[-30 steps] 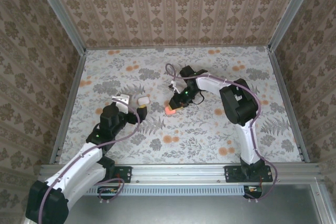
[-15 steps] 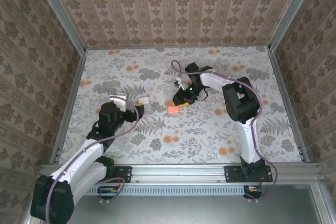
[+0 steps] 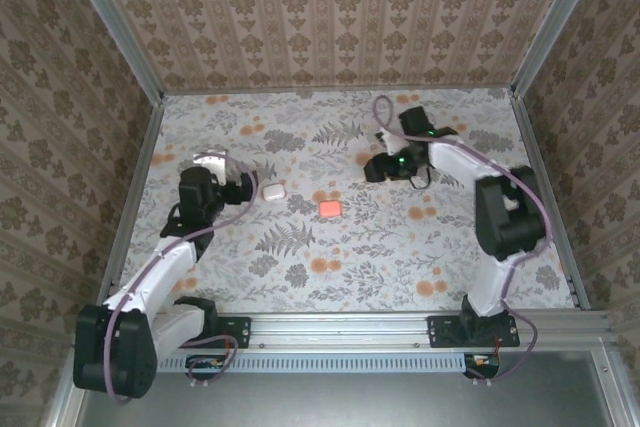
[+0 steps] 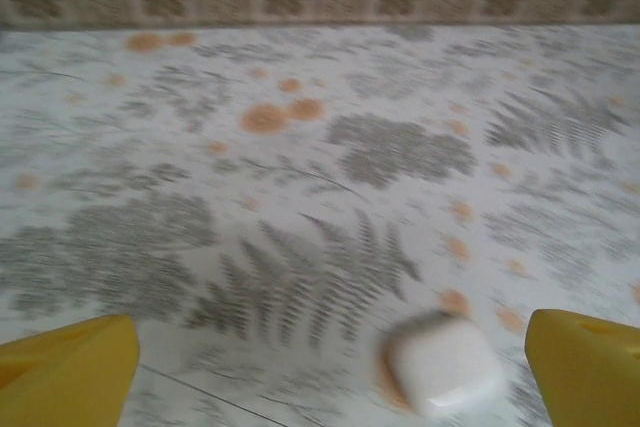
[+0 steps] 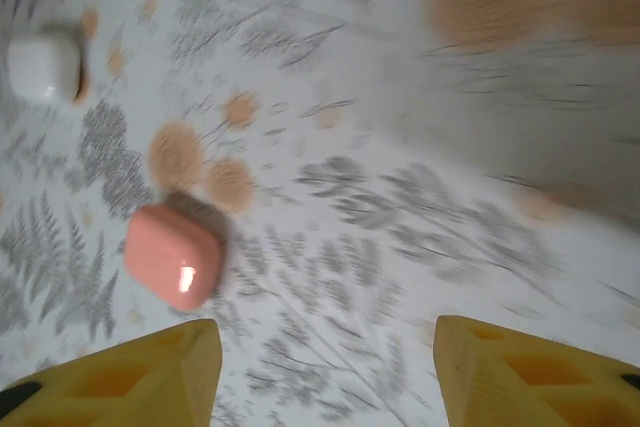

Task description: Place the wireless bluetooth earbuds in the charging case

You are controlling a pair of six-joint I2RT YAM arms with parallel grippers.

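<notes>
The table (image 3: 400,247) is taken up by two arms reaching inward from the near edge. The left gripper (image 3: 248,187) is held well above the table, its jaws spread wide and empty. In its wrist view the white case (image 4: 441,367) is seen just ahead, nearer the right finger than the left. The right gripper (image 3: 377,169) is held with its fingers apart and nothing between them, well back from the pink case (image 3: 328,208). That case lies near mid-table, apart from the white one. Both cases are judged to be shut, though blur leaves this unsure. The earbuds are too small to be made out, so where they lie cannot be told.

A shut case would bar any insertion, so one would have to be opened first. If the white case is approached off-centre, it could be shoved aside by one finger rather than caught. A smooth, rounded case could also be squeezed out of the jaws. Earbuds so tiny could easily be flicked away or dropped.
</notes>
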